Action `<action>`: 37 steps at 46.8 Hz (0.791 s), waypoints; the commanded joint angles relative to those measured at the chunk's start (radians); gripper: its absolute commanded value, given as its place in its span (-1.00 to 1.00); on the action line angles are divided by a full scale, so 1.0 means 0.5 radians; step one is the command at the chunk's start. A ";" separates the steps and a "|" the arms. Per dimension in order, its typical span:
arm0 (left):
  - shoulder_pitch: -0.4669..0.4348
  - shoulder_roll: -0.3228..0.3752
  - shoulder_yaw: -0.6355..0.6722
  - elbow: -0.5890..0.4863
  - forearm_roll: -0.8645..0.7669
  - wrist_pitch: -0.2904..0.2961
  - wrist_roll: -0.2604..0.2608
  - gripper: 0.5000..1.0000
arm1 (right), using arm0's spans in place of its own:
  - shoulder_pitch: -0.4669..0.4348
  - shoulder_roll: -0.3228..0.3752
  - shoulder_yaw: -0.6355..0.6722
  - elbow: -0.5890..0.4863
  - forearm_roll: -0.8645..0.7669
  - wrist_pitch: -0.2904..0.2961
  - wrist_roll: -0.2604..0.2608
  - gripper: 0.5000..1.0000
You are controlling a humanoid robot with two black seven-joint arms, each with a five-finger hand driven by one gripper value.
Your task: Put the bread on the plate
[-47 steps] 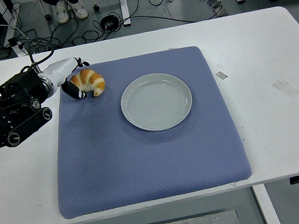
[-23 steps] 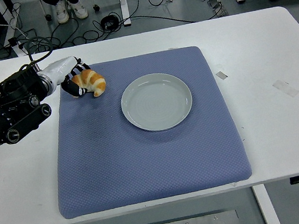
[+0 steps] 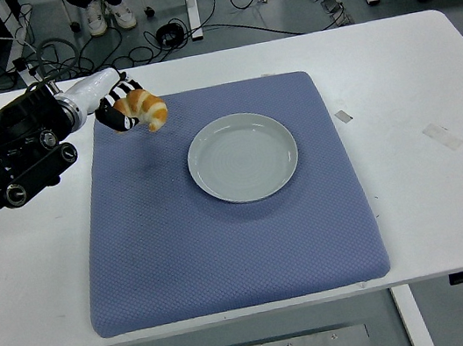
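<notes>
A golden croissant (image 3: pixel 146 110) hangs above the far left corner of the blue mat (image 3: pixel 223 228), held in my left hand (image 3: pixel 120 108), whose dark fingers are curled around its left end. Its shadow falls on the mat just below. The pale grey plate (image 3: pixel 242 157) lies on the mat to the right of the croissant, with nothing on it. My left arm reaches in from the left edge over the white table. My right arm does not show.
The white table (image 3: pixel 448 190) extends beyond the mat on all sides. Small tape marks (image 3: pixel 441 135) lie on its right part. Cables and a person's feet (image 3: pixel 107 16) show on the floor behind the table.
My left hand has closed on the croissant and lifted it off the mat, carrying it slightly up and to the right.
</notes>
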 commanded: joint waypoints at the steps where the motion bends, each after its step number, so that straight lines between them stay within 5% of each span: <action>1: -0.019 -0.003 -0.040 -0.042 0.000 -0.022 0.000 -0.48 | 0.000 0.000 0.000 0.000 0.000 0.000 0.000 1.00; 37: -0.019 -0.267 -0.049 -0.373 0.068 -0.028 0.040 -0.41 | 0.000 0.000 0.000 0.000 0.000 0.000 0.000 1.00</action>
